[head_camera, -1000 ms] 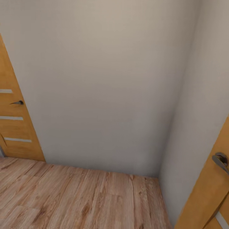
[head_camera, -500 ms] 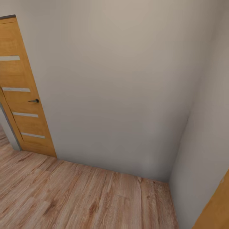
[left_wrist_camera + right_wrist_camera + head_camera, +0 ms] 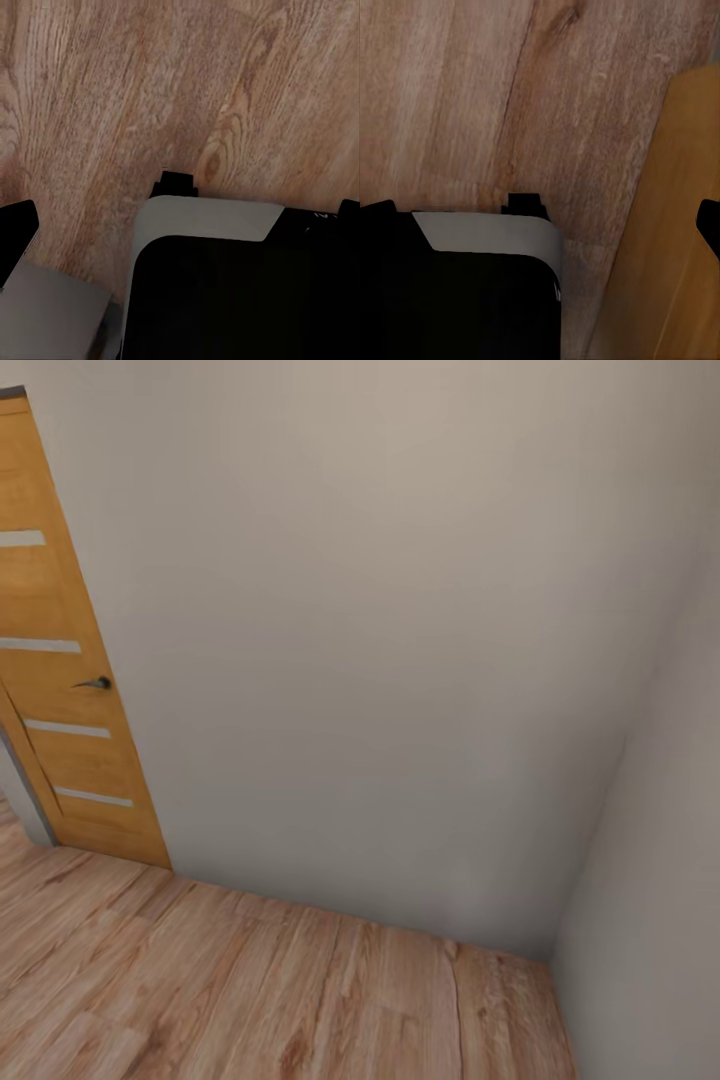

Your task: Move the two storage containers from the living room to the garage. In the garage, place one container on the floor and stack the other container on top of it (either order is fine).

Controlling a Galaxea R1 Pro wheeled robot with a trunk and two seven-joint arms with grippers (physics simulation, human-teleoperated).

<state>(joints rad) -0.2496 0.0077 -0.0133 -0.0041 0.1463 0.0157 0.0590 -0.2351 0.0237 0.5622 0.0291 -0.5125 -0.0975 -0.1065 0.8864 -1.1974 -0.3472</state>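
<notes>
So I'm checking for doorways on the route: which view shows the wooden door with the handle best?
The head view: the door stands at the left by the white wall, with its dark handle and pale strips plain. The right wrist view shows a similar orange-wood panel, perhaps another door. The left wrist view shows plank floor.

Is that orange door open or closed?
Cannot tell for sure. The orange door stands at the wall's left end, a grey door frame beside its lower edge.

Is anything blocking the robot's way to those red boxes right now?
No boxes show, so that cannot be judged. Ahead stands a plain wall meeting a corner, above wood-plank flooring; a wooden door stands at the left.
</notes>
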